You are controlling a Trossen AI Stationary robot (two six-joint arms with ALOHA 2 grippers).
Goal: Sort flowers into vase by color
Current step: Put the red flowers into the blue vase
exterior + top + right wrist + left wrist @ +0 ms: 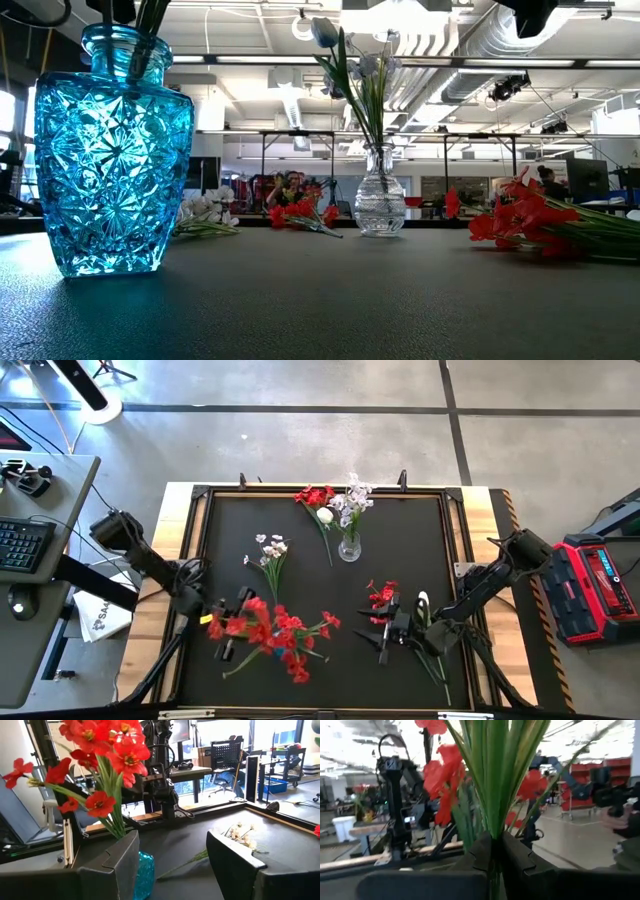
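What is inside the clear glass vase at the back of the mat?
The clear glass vase holds pale white and lilac sprigs, stems upright through its neck in the low view. No red blooms are in it. Whether it holds water cannot be told; the patterned glass hides the stem ends.

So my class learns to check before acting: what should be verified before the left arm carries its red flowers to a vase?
1. Grip: left gripper shut on the red flowers' stems: ok.
2. Free arm: right gripper open, holding nothing: ok.
3. Target: blue vase upright: ok.
4. Sorting: clear vase holds only pale flowers: ok.
5. Room left in the blue vase's mouth: cannot tell.
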